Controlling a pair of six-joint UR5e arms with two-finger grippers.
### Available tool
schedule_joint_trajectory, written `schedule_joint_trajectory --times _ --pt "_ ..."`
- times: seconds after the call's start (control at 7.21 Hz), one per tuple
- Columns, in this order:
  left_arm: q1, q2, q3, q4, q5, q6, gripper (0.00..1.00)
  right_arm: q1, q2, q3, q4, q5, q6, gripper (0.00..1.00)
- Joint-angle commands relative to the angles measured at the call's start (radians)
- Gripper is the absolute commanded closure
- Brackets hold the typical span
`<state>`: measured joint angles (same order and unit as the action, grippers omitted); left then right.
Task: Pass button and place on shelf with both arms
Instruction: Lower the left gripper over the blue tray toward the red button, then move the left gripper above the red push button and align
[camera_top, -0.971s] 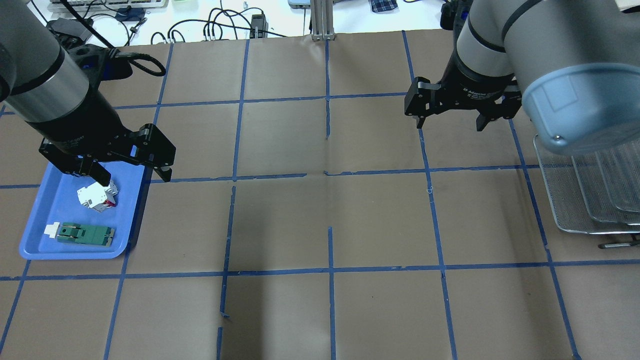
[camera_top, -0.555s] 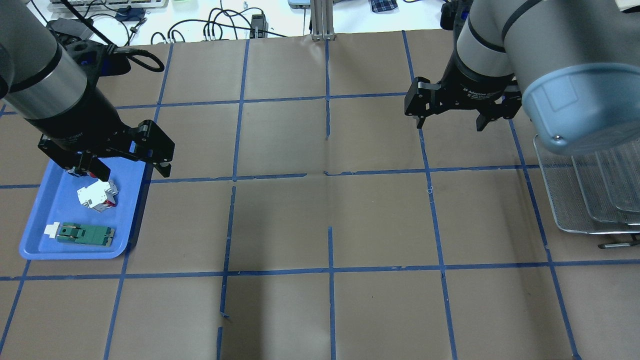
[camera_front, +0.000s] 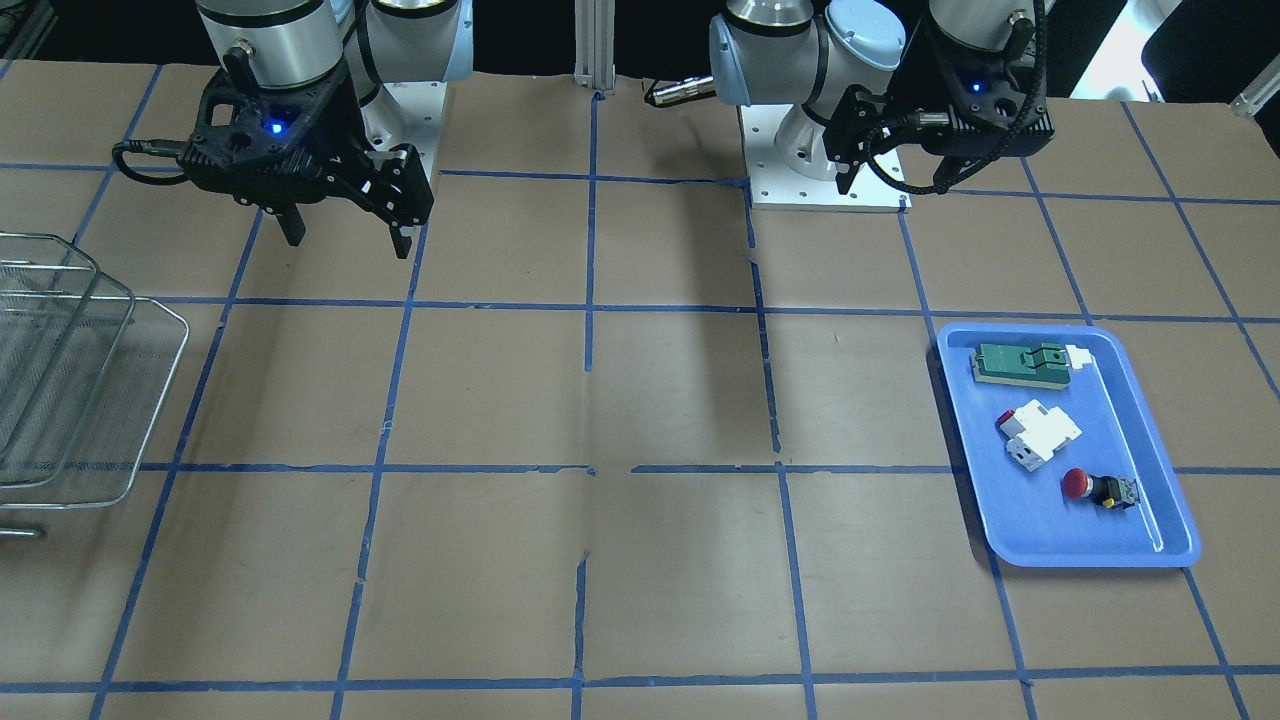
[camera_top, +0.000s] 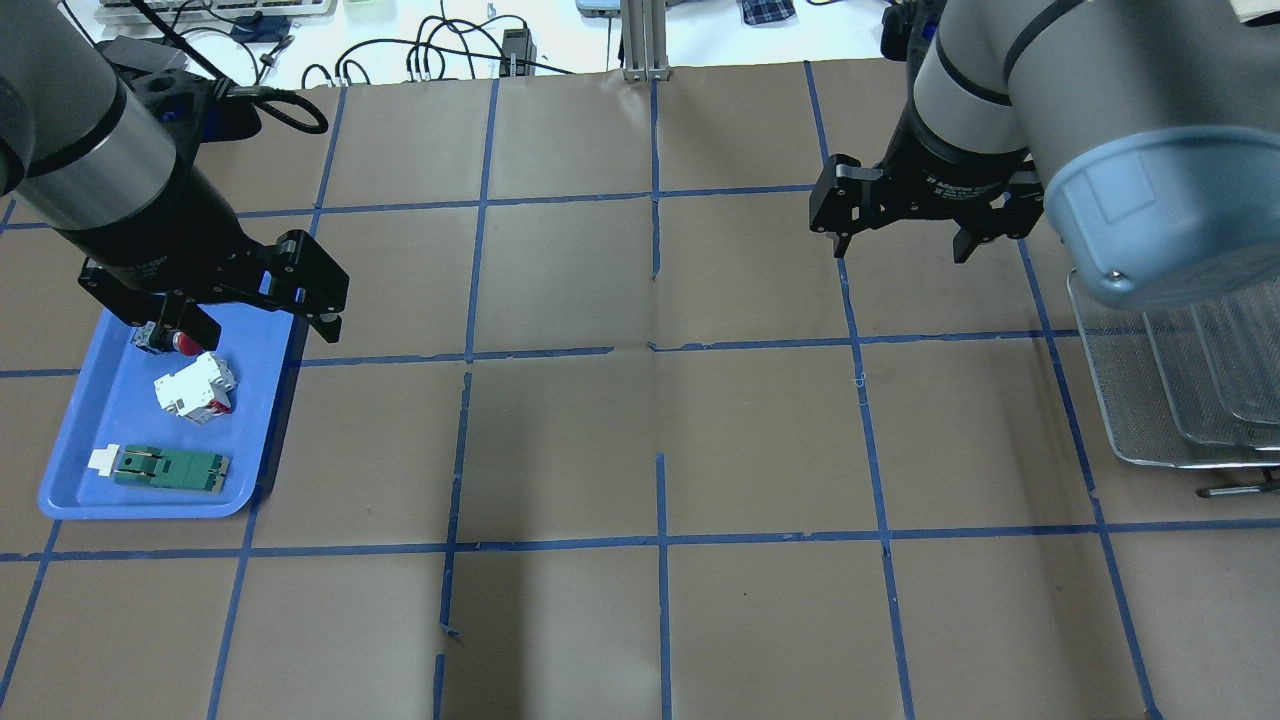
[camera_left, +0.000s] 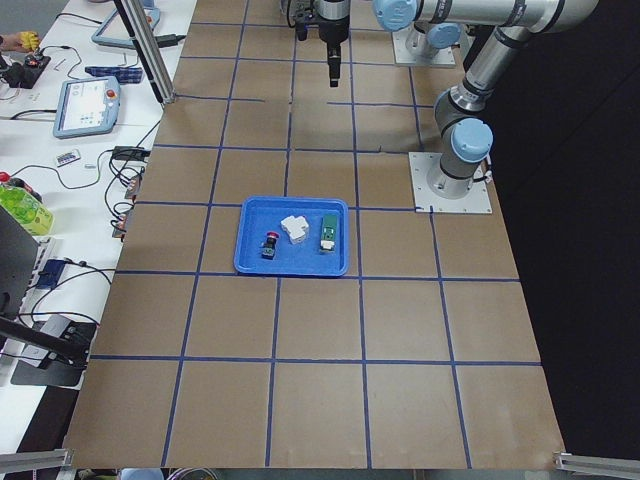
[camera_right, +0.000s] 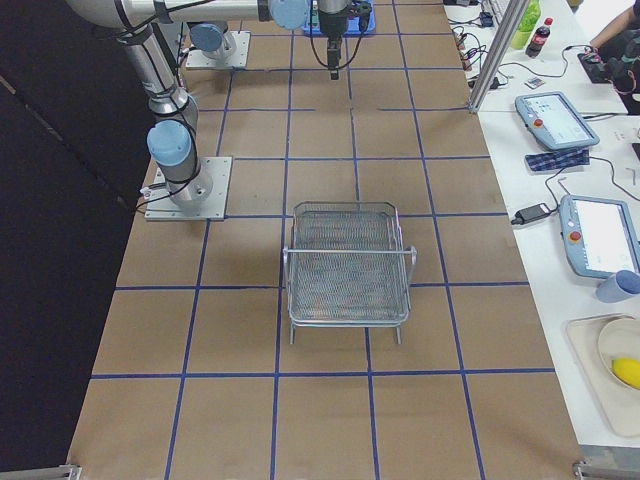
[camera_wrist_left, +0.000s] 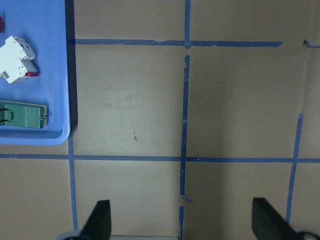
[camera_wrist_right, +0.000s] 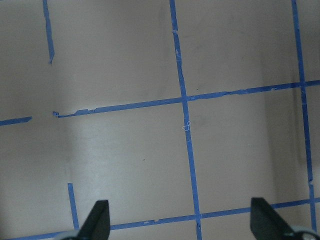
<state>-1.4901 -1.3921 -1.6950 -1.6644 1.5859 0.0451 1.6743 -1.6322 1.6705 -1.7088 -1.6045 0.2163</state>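
Note:
The button (camera_front: 1095, 487), with a red cap and black body, lies in the blue tray (camera_front: 1090, 555) at its far end from the robot. In the overhead view the button (camera_top: 170, 341) peeks out beside a finger of my left gripper (camera_top: 262, 340). That gripper is open and empty, high above the table beside the tray. The left wrist view shows its spread fingers (camera_wrist_left: 100, 220) over bare table. My right gripper (camera_top: 902, 250) is open and empty, well above the table, left of the silver wire-mesh shelf (camera_top: 1180, 400). The shelf also shows in the front view (camera_front: 60, 340).
In the tray a white block with a small red tab (camera_top: 195, 393) and a flat green part (camera_top: 168, 468) lie closer to the robot than the button. Brown paper with a blue tape grid (camera_top: 660, 350) covers the table. Cables lie beyond the far edge.
My left gripper has drifted toward the table's far side, away from the white block, and the button's red cap now shows beside its finger. The right arm has not moved.

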Motion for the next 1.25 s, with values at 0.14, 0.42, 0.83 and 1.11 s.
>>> schedule_joint_trajectory --times 0.14,0.42,0.83,1.11 --pt "0.068 -0.005 0.0 0.018 0.0 -0.202 0.0 -0.001 0.0 0.0 0.0 -0.002 0.0 0.0" --pt "0.201 -0.028 -0.002 0.062 0.003 -0.438 0.0 -0.001 0.0 0.0 0.0 0.0 0.0 0.0" --pt "0.433 -0.117 -0.043 0.272 -0.004 -0.561 0.0 -0.001 0.0 0.0 0.0 -0.002 0.0 0.0" --pt "0.493 -0.206 -0.06 0.363 0.003 -0.635 0.0 -0.001 0.0 0.0 0.0 -0.003 -0.003 0.0"
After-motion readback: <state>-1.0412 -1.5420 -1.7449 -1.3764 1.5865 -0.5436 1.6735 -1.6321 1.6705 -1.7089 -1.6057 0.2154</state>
